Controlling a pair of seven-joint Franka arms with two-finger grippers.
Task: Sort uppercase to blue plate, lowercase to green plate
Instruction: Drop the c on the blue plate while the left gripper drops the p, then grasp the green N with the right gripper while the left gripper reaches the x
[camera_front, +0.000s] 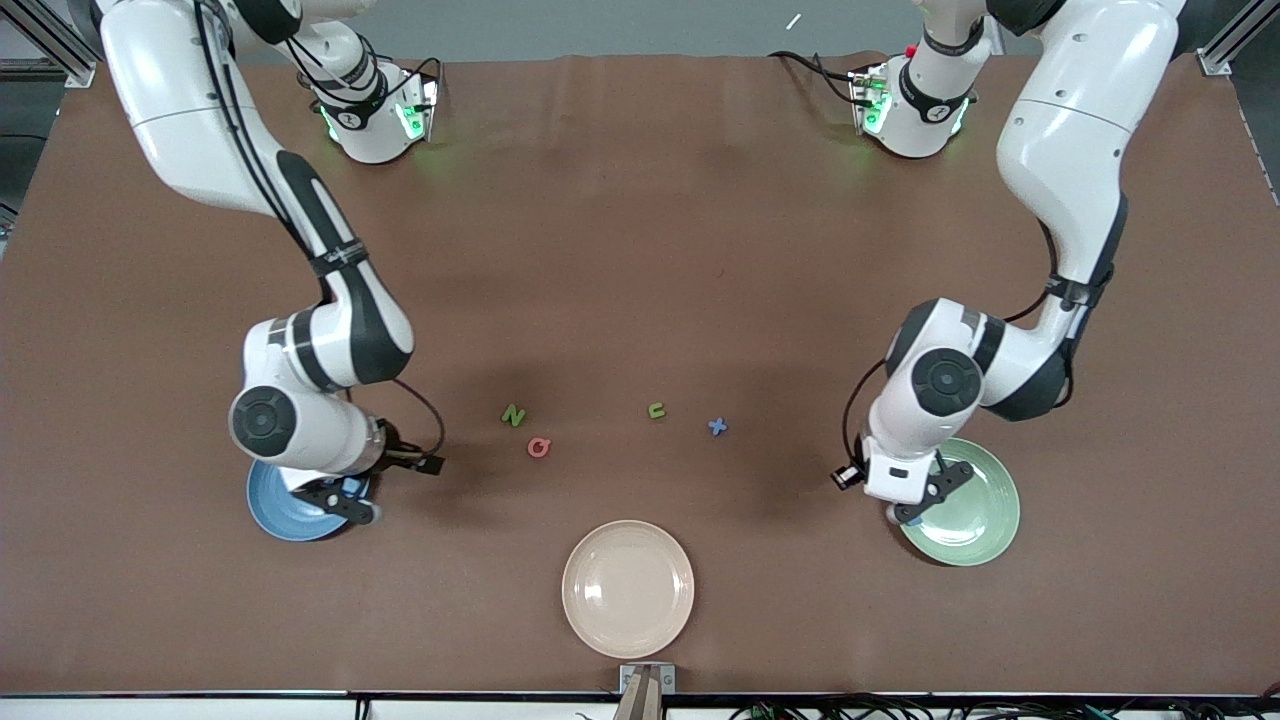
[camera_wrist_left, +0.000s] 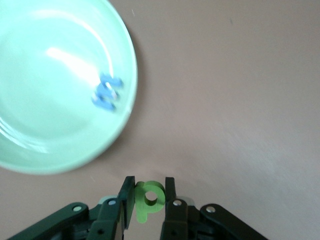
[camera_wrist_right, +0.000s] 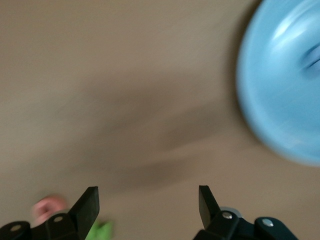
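Left wrist view: left claw (camera_wrist_left: 149, 200) clenched on green p (camera_wrist_left: 148, 199), beside green plate (camera_wrist_left: 60, 150). Carry it fully over the rim before releasing. Right claw (camera_wrist_right: 148, 205) released, near blue plate (camera_wrist_right: 280, 100).

Around the beige plate (camera_front: 628, 588), bare table lay open on every side. Farther from the front camera than it, the N (camera_front: 513, 415), G (camera_front: 539, 446), u (camera_front: 656, 410) and x (camera_front: 717, 427) stood scattered, with passable gaps between.

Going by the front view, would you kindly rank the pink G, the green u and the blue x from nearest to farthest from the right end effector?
1. Pink G, toward the right end effector over the blue plate.
2. Green u, mid-table.
3. Blue x, toward the left arm's end.
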